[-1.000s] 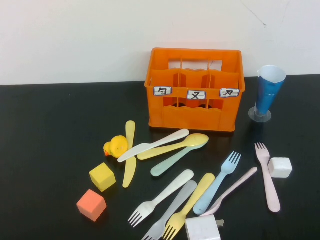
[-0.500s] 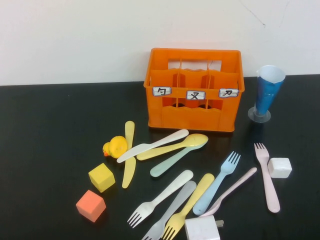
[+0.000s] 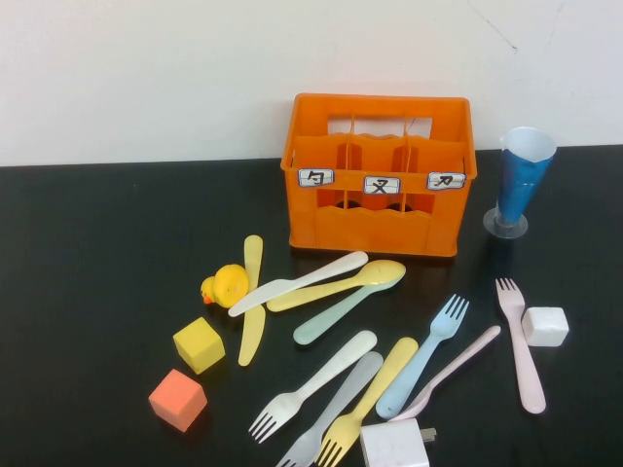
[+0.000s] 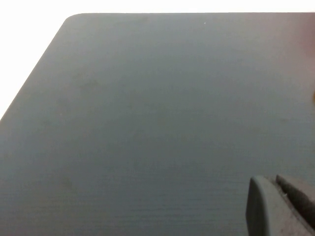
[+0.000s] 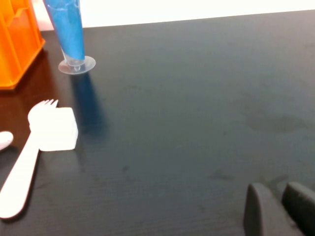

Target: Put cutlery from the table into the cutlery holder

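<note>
The orange cutlery holder (image 3: 378, 175) stands at the back of the black table (image 3: 97, 253); its corner also shows in the right wrist view (image 5: 17, 44). Several pieces of cutlery lie in front of it: white knife (image 3: 297, 282), yellow spoon (image 3: 341, 285), mint spoon (image 3: 331, 316), yellow knife (image 3: 252, 302), white fork (image 3: 311, 384), grey fork (image 3: 331, 409), yellow fork (image 3: 370, 399), blue fork (image 3: 423, 355), pink spoon (image 3: 453, 370) and pink fork (image 3: 521, 345). My left gripper (image 4: 278, 196) is shut over bare table. My right gripper (image 5: 280, 201) is shut and empty, to the right of the pink fork (image 5: 22, 167).
A yellow duck (image 3: 226, 285), a yellow cube (image 3: 199, 344) and an orange cube (image 3: 178, 399) sit left of the cutlery. A blue cone cup (image 3: 521, 185) stands right of the holder. A white cube (image 3: 545, 326) touches the pink fork; a white charger block (image 3: 394, 443) lies at the front edge.
</note>
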Robot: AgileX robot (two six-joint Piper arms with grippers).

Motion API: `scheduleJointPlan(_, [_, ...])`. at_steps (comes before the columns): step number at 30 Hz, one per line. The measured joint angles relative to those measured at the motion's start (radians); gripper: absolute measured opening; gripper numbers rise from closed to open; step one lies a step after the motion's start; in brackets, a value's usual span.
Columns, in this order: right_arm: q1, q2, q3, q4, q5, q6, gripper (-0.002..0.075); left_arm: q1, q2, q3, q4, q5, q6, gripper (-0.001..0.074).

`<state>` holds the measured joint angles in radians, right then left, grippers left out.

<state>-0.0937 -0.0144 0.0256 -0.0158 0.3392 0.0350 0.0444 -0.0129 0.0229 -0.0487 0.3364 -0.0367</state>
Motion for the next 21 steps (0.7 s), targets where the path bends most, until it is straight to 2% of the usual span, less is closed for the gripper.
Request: scheduleJointPlan(21, [0.0,0.0,0.002,0.0,-0.034,0.0,0.0083,0.0,0.0,0.0,0.028,0.0,0.0,-0.0001])
